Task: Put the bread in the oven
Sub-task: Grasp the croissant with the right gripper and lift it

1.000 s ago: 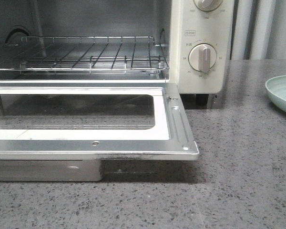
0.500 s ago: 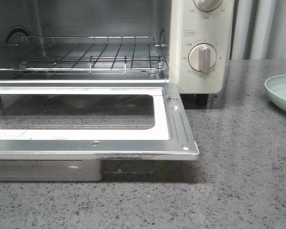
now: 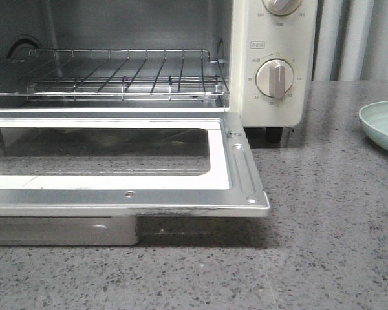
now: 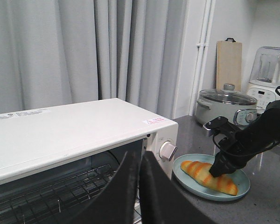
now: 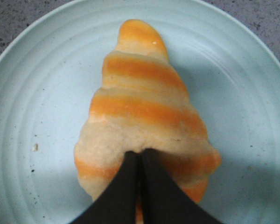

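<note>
Jaws on the right arm (image 4: 252,137) closed to a thin seam, black tips touching the broad middle of the bread (image 5: 144,107), gripping a pinch of it. Left jaws likewise closed, held above the oven (image 4: 60,135), empty.

Bread lying on a pale blue-green plate (image 5: 37,93), beside the oven's knob side. Long axis in line with the right fingers, one tapered end pointing straight away from them; seen from the left wrist, one end toward the oven, the other away from it. Golden-orange bands across cream ridges, matte crust, plump middle narrowing to the tip.

Speckled grey stone-like surface (image 3: 330,226), slightly glossy. Plate rim (image 3: 378,123) cut off at the right edge of the front frame. Oven door (image 3: 239,168) dropped flat, metal frame around a glass pane; wire rack (image 3: 116,74) bare inside; round beige knob (image 3: 275,77) on the cream panel.

Behind, grey pleated curtain (image 4: 84,46), a lidded cooking pot (image 4: 224,105), a wooden cutting board (image 4: 228,58) leaning upright, a clear blender jug (image 4: 270,70) on a white base.
</note>
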Available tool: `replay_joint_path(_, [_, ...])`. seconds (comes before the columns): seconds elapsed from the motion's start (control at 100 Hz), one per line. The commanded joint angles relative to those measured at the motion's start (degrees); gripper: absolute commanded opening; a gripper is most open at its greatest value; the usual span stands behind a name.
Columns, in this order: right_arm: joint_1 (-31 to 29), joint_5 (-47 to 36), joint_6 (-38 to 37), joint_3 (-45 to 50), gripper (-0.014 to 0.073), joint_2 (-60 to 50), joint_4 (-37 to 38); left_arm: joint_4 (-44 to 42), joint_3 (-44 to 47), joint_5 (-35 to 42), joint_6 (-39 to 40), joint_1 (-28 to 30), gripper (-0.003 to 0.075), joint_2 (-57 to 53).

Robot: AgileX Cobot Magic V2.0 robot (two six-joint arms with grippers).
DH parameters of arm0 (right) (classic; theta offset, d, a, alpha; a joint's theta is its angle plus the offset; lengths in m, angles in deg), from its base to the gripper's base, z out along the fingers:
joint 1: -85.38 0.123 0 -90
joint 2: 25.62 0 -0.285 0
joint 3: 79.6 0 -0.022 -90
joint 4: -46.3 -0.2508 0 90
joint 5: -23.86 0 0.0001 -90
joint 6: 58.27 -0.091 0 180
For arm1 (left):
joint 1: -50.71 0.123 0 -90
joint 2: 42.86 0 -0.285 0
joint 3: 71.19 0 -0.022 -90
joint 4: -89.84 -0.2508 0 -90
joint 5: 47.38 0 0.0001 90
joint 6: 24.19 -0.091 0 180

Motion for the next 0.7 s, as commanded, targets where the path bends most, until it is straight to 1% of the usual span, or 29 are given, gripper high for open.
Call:
replay_joint_path(0.0, [-0.3,3.1,-0.2,-1.8,-0.0074,-1.0,0.4,1.5,-1.8,4.4,0.5,-0.1,-0.0021,0.4])
replay_joint_path(0.21, [-0.1,10.5,-0.1,-7.8,-0.0074,-7.3,0.3,1.8,-1.8,4.4,0.5,-0.1,-0.0021,0.4])
replay_joint_path(0.42, [-0.1,15.7,1.4,-12.6,-0.0074,-14.8,0.2,2.1,-1.8,5.0,0.5,-0.1,-0.0021,0.4])
replay_joint_path(0.52, [-0.1,18.7,4.5,-14.3,-0.0074,-17.6,-2.7,2.1,-1.8,5.7,0.5,-0.1,-0.0021,0.4])
replay_joint_path(0.69, [-0.1,24.5,11.2,-16.1,-0.0074,-21.9,-11.4,2.3,-1.8,6.0,0.5,-0.1,-0.0021,0.4])
